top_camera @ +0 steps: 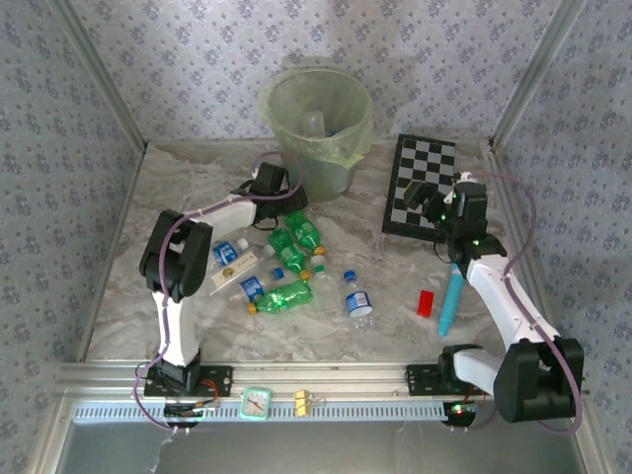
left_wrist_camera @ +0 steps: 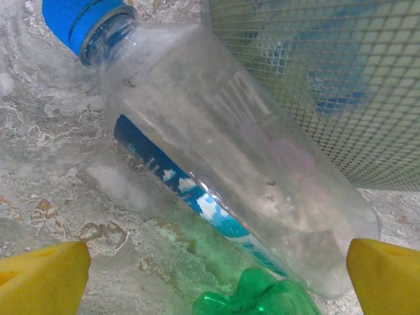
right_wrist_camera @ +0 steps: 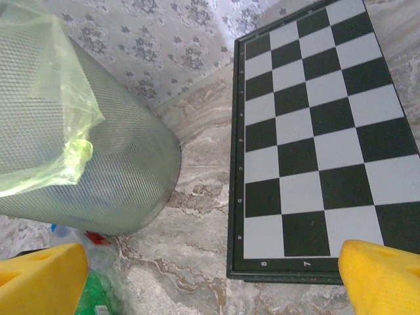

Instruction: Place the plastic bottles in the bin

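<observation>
Bottles (top_camera: 286,262) lie loose on the table (top_camera: 197,326); both grippers are spread wide.

In the top view the bottles, green and clear, are scattered about the table's middle, a little toward 9 o'clock. The bin (top_camera: 331,168) stands at 12 o'clock, and a pale shape shows inside it. The left gripper (top_camera: 272,186) is at the bin's foot, at its 7 o'clock. In its wrist view the left gripper (left_wrist_camera: 213,272) has its fingers far apart over a clear bottle (left_wrist_camera: 223,157) and is not closed on it. That bottle lies with its cap (left_wrist_camera: 79,20) at 11 o'clock, just beside the bin's mesh wall (left_wrist_camera: 328,79). A green bottle (left_wrist_camera: 256,298) is at 6 o'clock. The right gripper (top_camera: 425,197), fingers equally apart, hangs over the board (top_camera: 427,163) at 2 o'clock. A red block (top_camera: 426,303) and a cyan stick (top_camera: 450,301) lie at 4 o'clock.
</observation>
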